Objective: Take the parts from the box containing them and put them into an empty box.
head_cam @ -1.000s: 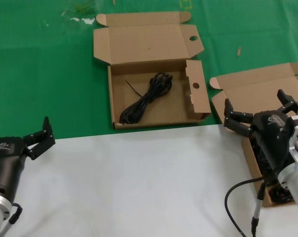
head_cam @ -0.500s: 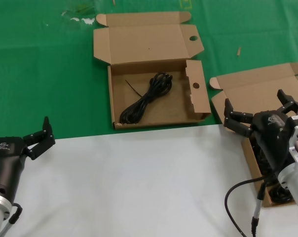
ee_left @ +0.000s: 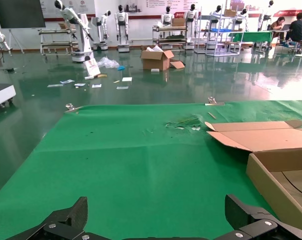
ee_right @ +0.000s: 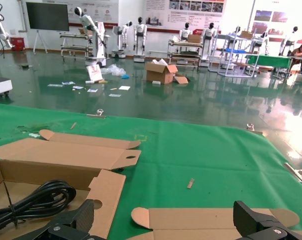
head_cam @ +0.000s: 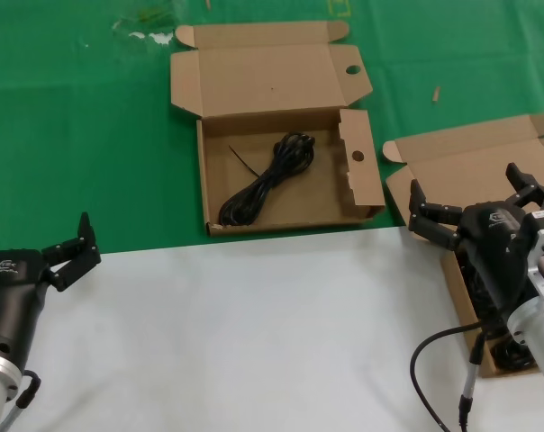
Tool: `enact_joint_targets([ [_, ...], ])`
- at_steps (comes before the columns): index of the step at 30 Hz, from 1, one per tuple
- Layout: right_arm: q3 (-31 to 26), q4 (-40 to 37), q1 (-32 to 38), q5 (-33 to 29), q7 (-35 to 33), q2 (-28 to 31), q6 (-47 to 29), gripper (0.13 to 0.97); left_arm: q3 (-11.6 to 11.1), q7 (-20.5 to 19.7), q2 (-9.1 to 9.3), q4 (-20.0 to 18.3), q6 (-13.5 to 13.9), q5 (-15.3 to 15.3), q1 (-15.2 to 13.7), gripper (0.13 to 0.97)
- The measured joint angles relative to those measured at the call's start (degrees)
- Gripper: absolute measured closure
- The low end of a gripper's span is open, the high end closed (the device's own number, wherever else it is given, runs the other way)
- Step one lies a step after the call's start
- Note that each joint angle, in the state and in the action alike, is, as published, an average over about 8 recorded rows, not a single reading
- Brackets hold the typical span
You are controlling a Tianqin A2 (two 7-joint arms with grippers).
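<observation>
The right gripper [head_cam: 475,209] is hovering wide open over the plain box [head_cam: 488,162] at the table's right edge, its cables [head_cam: 508,355] lying directly beneath. The holed box [head_cam: 290,184] is already holding one cable [head_cam: 265,182]. The left gripper [head_cam: 71,249] is waiting open, farther off.

Brown cardboard boxes [head_cam: 276,135] and a black cable [head_cam: 265,182] sit on green cloth [head_cam: 74,135] beside white [head_cam: 236,333].

Left gripper [head_cam: 74,249] low at near left, right gripper [head_cam: 477,210] at right, both wide apart.
</observation>
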Motion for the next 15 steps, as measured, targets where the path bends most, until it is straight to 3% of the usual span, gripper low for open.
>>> enact_joint_targets([
  [15,0.0,0.0,0.0,0.0,0.0,0.0,0.0,0.129,0.0,0.0,0.0,0.0,0.0,0.0,0.0,0.132],
])
